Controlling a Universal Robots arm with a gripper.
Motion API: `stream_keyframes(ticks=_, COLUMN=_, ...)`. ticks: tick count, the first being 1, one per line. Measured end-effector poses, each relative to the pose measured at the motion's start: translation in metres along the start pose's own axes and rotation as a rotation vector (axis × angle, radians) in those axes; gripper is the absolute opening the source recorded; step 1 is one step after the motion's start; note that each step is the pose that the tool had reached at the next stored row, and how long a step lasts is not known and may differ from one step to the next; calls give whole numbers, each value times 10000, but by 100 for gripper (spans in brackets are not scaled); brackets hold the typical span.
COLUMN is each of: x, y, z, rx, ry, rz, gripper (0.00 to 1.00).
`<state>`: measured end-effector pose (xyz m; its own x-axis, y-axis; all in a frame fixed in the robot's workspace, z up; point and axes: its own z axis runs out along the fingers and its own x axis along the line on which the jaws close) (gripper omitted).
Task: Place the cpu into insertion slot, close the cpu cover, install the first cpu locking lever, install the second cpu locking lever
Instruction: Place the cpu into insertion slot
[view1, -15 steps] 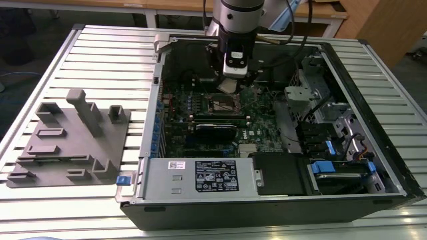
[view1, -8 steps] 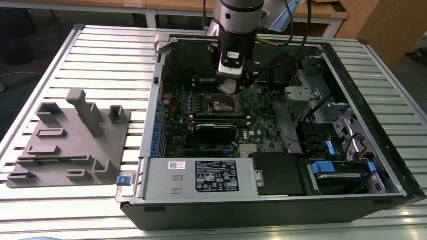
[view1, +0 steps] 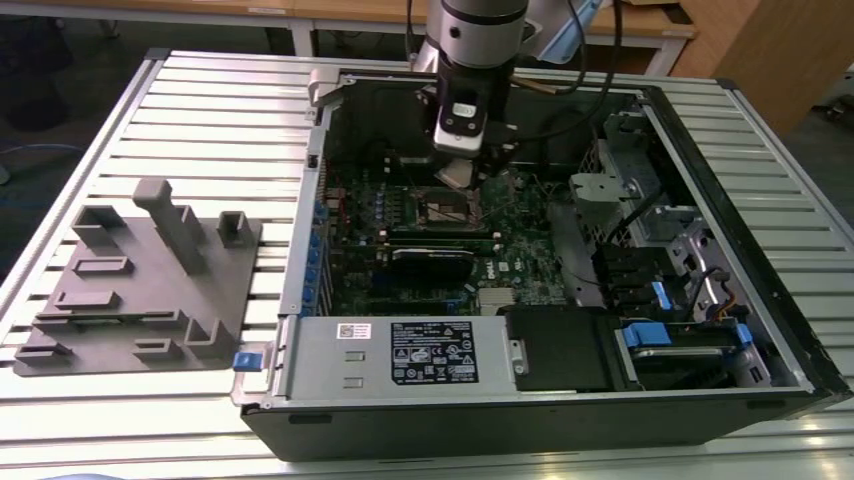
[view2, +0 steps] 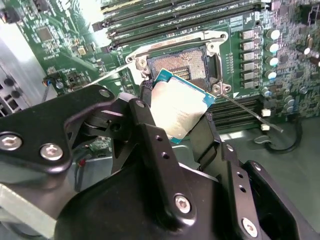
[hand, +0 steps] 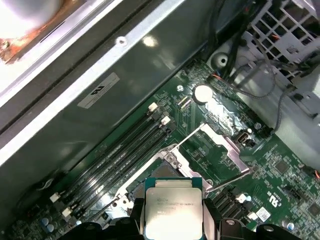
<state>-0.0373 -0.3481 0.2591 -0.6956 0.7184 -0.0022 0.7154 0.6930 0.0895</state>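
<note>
You have one cpu (view2: 180, 107), clamped by its edges between the two fingers of your claw (view2: 179, 114) and tilted just above the one insertion slot (view2: 182, 62). The slot lies bare, its cpu cover (hand: 232, 152) swung up and two wire levers (view2: 250, 111) standing free beside it. The open computer case (view1: 741, 215) on the bench (view1: 200, 110) holds one green motherboard (view1: 534, 265).

Arm (view1: 478, 30) held vertical, gripper (view2: 178, 120) pointing down, 2 fingers (view2: 147, 125) clamped on the cpu (hand: 172, 212)
</note>
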Motion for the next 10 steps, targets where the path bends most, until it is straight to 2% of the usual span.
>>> stream_keyframes(ticks=10, x=0, y=-1, z=14, rx=5, ry=-163, rz=1817, gripper=54)
